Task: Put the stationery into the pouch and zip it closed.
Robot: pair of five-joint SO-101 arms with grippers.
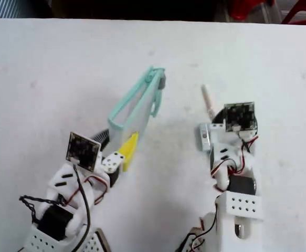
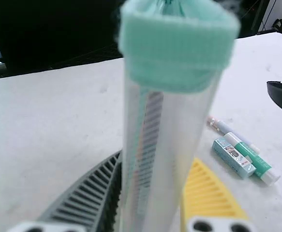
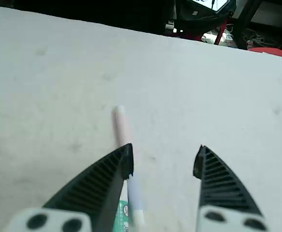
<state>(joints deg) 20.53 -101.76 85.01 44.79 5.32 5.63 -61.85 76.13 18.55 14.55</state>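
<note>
Over the tabletop [image 1: 48,63], your left jaws clamped the pouch [image 1: 137,107] on edge, presumably steadying it for loading; your right jaws stood wide over the pen [image 3: 122,128], seemingly ready to grasp.

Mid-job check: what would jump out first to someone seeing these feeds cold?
The pouch, clear with teal trim, stands out first: it sits mid-table, clamped at one end in the left gripper. Next comes the right gripper, which hangs open over a pen lying on the table beside the pouch.
</note>
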